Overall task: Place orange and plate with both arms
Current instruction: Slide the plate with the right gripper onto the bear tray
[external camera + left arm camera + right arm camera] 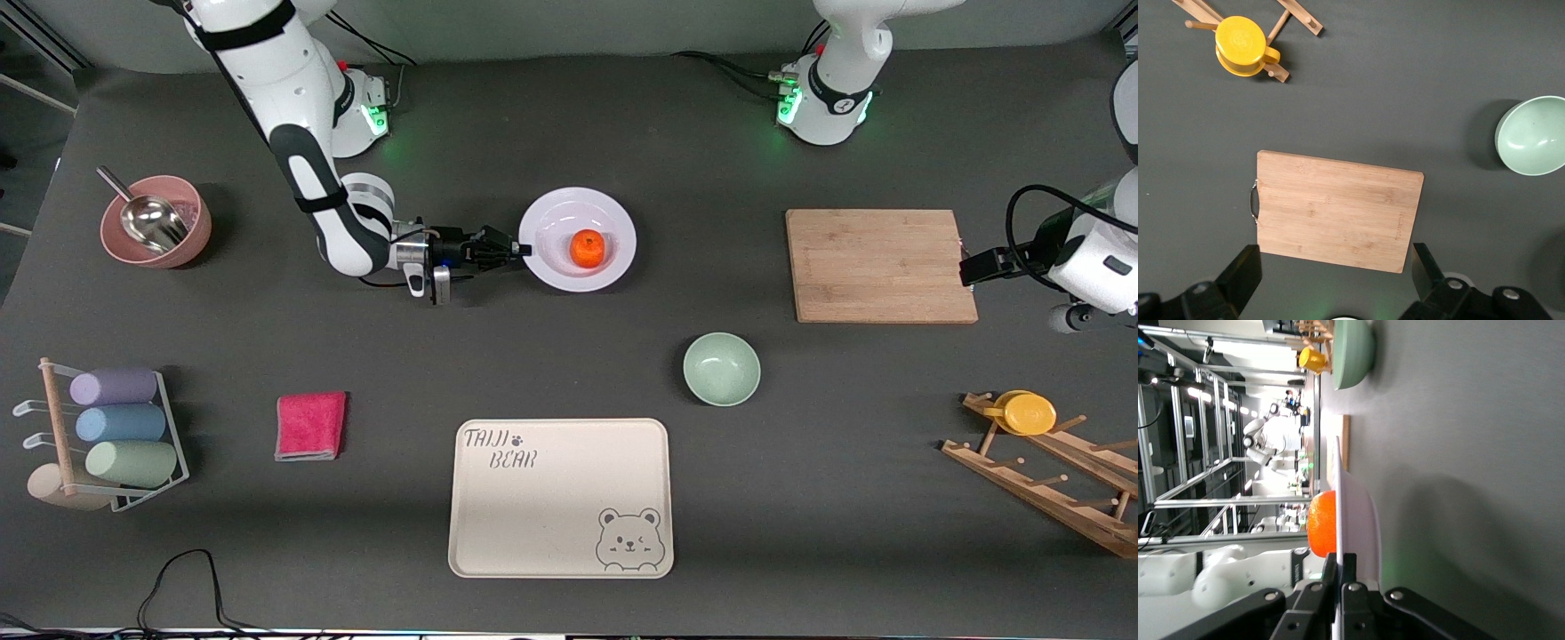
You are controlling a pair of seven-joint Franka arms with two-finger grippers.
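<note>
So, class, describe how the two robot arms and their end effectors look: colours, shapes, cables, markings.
Both arms are glossy white with rounded segments and black joint bands; their bases glow green. The right end effector is black with slim fingers behind a silver wrist ring. The left end effector has black wedge-shaped fingers, and a black cable loops over its white wrist. No lettering shows.

Bright orange [588, 248] on pale lavender-white plate [613, 218]; mint-green bowl [721, 369]; cream tray [560, 542] with bear drawing; magenta cloth [310, 426]; yellow cup [1027, 412]
</note>
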